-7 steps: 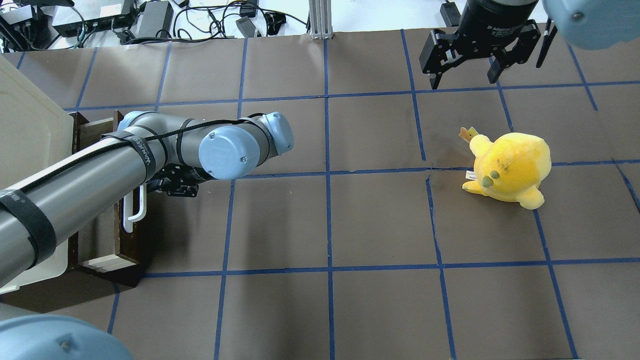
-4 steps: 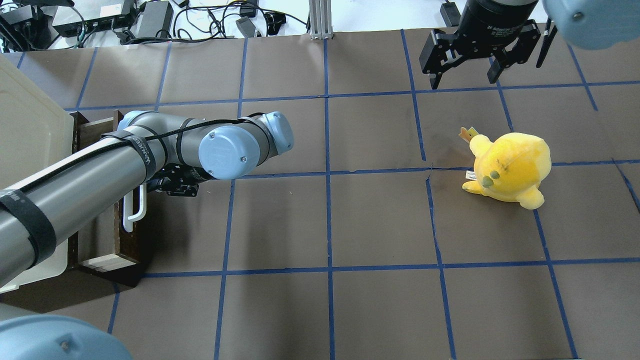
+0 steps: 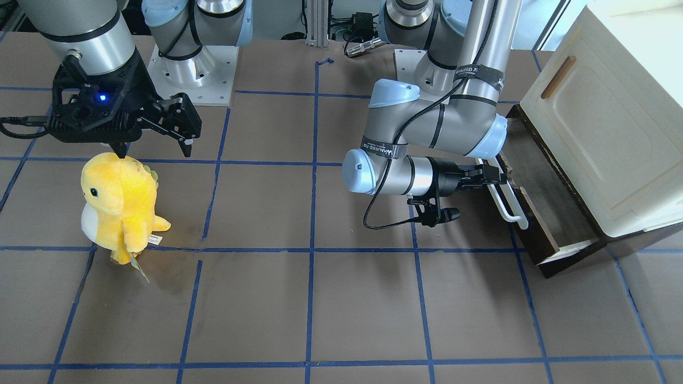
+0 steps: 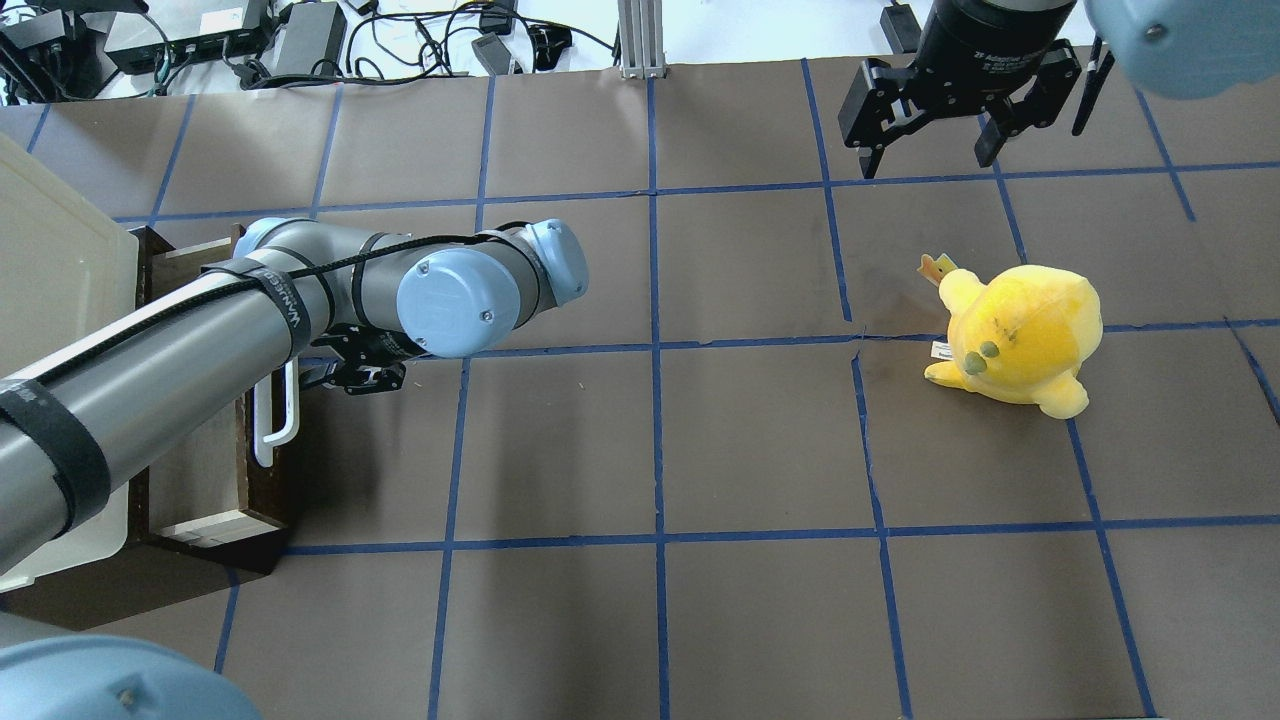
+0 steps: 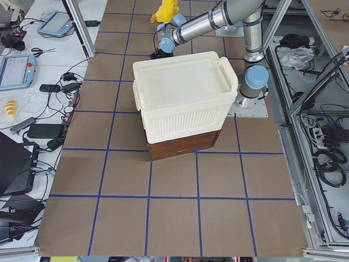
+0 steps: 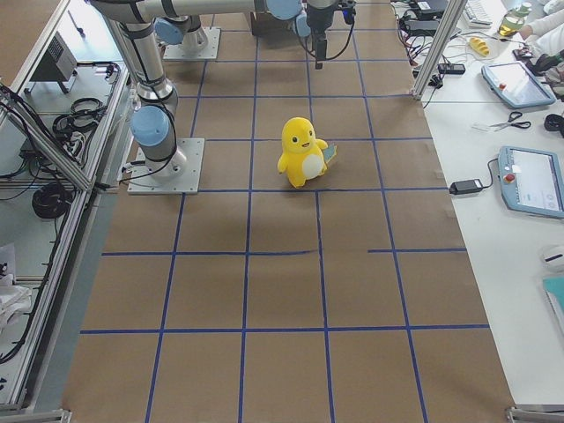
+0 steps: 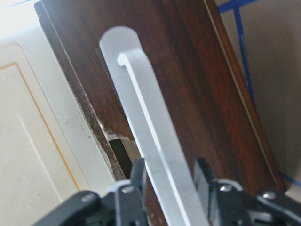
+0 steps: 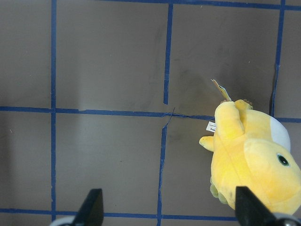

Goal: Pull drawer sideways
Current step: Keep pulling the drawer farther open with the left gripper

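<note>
The dark brown drawer (image 3: pixel 540 242) stands partly out from under a cream-white cabinet (image 3: pixel 603 133). Its long white bar handle (image 3: pixel 507 200) runs along its front. My left gripper (image 3: pixel 496 177) is half open around the handle near its upper end. In the left wrist view the handle (image 7: pixel 146 122) runs between both fingers (image 7: pixel 135 176) against the drawer front (image 7: pixel 188 70). In the overhead view the left gripper (image 4: pixel 310 374) sits at the handle (image 4: pixel 262 440). My right gripper (image 4: pixel 927 160) is open and empty, hanging above the table far from the drawer.
A yellow plush toy (image 3: pixel 120 205) stands on the brown gridded table just below my right gripper (image 3: pixel 153 146); it also shows in the right wrist view (image 8: pixel 249 160). The cabinet (image 4: pixel 50 270) fills the table's left end. Cables and boxes lie beyond the far edge.
The drawer front and handle have shifted a little to the right in the overhead view, with my left gripper on the handle. The cabinet has shifted slightly. The right arm has not moved.
</note>
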Action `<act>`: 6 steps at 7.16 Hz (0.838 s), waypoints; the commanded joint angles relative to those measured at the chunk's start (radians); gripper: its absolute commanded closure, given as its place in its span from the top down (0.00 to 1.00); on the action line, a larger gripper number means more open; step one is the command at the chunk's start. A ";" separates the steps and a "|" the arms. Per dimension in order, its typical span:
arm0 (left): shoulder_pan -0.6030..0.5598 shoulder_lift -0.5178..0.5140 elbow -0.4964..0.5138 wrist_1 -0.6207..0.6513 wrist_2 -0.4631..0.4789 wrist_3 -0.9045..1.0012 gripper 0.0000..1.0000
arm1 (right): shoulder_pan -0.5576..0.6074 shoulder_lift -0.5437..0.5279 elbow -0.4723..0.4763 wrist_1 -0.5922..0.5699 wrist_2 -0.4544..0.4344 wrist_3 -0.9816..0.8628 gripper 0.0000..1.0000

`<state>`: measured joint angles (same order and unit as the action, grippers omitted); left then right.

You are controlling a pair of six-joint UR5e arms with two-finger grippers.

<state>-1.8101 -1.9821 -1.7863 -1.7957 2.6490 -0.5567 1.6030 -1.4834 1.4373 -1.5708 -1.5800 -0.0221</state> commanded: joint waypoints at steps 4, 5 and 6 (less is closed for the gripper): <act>0.000 -0.007 0.001 -0.004 -0.001 0.001 0.59 | 0.000 0.000 0.000 0.000 0.000 0.001 1.00; 0.000 -0.018 0.001 -0.004 -0.001 0.001 0.59 | 0.000 0.000 0.000 0.000 0.000 0.001 1.00; 0.000 -0.023 -0.001 -0.004 -0.003 0.000 0.59 | 0.000 0.000 0.000 0.000 0.000 0.001 1.00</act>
<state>-1.8101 -1.9974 -1.7858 -1.7993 2.6474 -0.5556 1.6030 -1.4834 1.4373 -1.5708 -1.5800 -0.0215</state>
